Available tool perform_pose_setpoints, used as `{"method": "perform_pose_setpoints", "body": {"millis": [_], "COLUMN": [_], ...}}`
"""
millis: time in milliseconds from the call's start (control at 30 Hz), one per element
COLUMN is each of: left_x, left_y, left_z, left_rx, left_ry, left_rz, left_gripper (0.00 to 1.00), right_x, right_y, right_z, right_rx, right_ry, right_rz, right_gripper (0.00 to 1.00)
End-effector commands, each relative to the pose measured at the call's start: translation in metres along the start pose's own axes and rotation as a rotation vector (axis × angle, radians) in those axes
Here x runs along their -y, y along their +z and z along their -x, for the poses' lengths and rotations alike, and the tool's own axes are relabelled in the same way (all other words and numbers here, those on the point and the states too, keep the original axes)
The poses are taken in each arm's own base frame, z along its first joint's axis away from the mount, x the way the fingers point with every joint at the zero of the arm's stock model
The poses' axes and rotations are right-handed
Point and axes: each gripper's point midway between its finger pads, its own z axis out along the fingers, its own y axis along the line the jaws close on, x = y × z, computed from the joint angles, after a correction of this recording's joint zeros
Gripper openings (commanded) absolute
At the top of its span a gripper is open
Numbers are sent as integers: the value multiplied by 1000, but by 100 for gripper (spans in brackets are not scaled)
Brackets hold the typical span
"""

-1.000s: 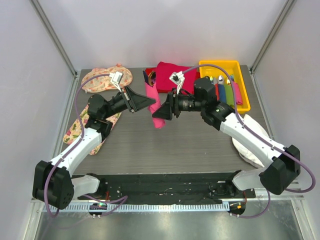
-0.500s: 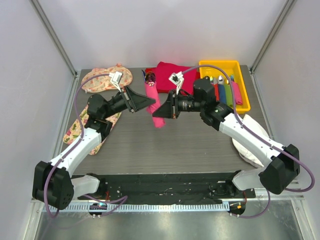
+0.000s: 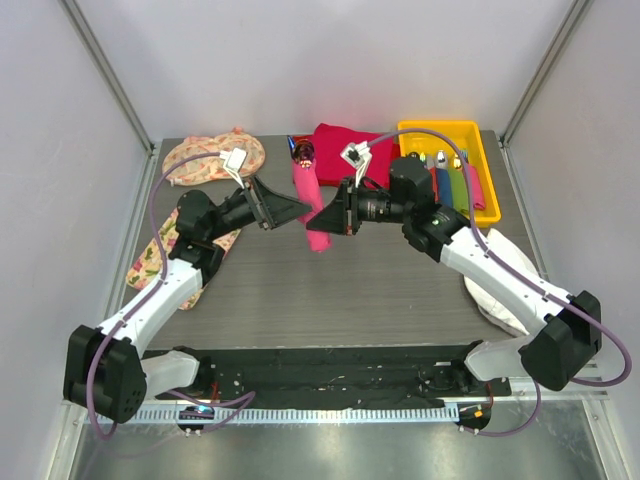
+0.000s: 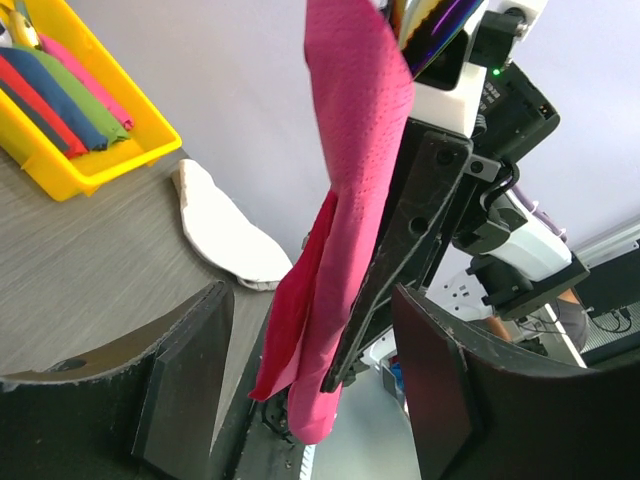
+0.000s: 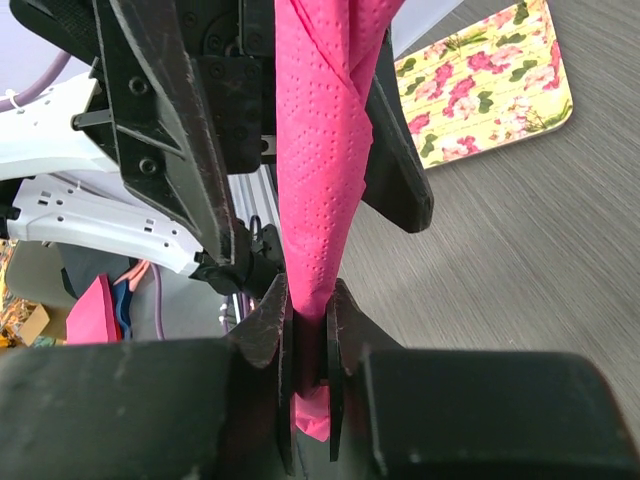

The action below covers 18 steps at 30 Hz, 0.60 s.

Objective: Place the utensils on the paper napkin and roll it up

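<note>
Rolled paper napkin (image 4: 350,180) hangs upright, pinched low down by the right gripper (image 4: 328,360) — left gripper (image 4: 310,378) jaws spread wide, not touching it.

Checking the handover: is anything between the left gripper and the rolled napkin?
Nothing visible is. The napkin hangs right in the gap of the open left gripper, clear of both its fingers. The right gripper is shut on the roll from the opposite side, behind it in the left wrist view.
</note>
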Motion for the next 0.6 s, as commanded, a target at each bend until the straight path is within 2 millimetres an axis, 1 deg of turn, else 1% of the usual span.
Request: {"method": "perform_pose_setpoints", "body": {"millis": [0,100,133,167,233,300,367,400,433,500,533,567], "left_x": [9,17,19,19,23,25,26,26,28,29,29,28], "left_y": [-2,-2,-2,-1,-1,-1,0,0,0,0,0,-1], "left_z": [2,6,6,7,9,9,10,10,11,11,11,9], "left_rx": [13,21,22,23,25,23,26,25,26,26,26,24], "left_ry": [35,47,48,48,52,49,53,55,61,73,83,82], "left_rz": [-20,-43,-47,-49,-60,-65,-67,-70,-77,-84,-87,-86], "left_gripper": [67,59,50,45,38,38,34,29,17,4,0,0], "right_x": [-30,-26,-25,-22,-21,-20,-19,-19,-19,-20,-21,-21], "right_y": [-11,-9,-9,-8,-7,-7,-6,-6,-6,-7,-8,-8], "right_z": [35,33,32,31,31,31,30,31,31,31,31,30], "right_rx": [116,108,107,105,103,101,96,98,96,92,90,85], "right_ry": [-112,-113,-114,-114,-114,-116,-118,-122,-123,-135,-141,-150], "right_rz": [68,60,57,51,46,41,40,39,38,39,41,45], "right_gripper": [1,1,1,1,1,1,1,1,1,1,2,7]}}
